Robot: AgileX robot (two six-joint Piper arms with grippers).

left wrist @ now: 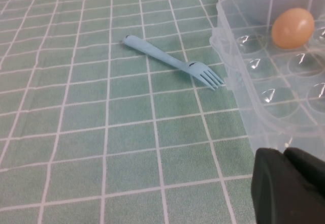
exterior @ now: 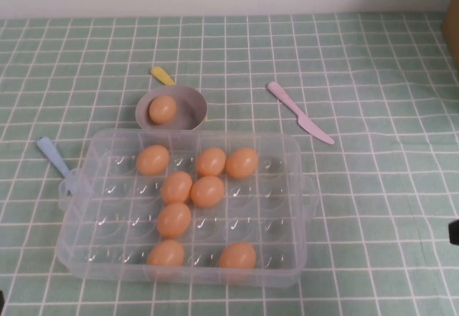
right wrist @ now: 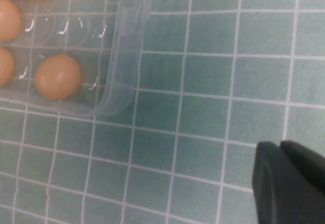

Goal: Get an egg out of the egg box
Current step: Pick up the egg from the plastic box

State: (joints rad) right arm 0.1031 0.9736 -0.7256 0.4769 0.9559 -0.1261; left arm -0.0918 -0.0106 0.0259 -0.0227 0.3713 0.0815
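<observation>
**Both grippers above the table, one egg in the bowl**

Left gripper (left wrist: 289,183) sits over the checked green tablecloth (exterior: 373,208), just beside the near left corner of the egg box (exterior: 79,251). Its dark fingers (left wrist: 274,188) look pressed together with no visible gap and hold nothing. Right gripper (right wrist: 289,181) hangs over bare cloth off the right side of the box, apart from it. Its dark fingers (right wrist: 271,183) also appear closed together and empty. In the high view only a dark sliver shows at the right edge.

The clear plastic egg box lies near the front middle of the table, open at the top. Eight orange-tan eggs rest in its round dimples, mostly in the middle columns, with many dimples bare. One more egg (exterior: 163,109) lies outside the box, inside a small grey round bowl (exterior: 188,101) that stands just behind the box's far edge.

A yellow handle (exterior: 162,75) pokes out from behind the bowl. A blue plastic fork (left wrist: 172,62) lies on the cloth at the box's left side, its tines just beside the box wall. A pink plastic knife (exterior: 300,113) lies on the cloth to the right of the bowl, well apart from the box.
</observation>
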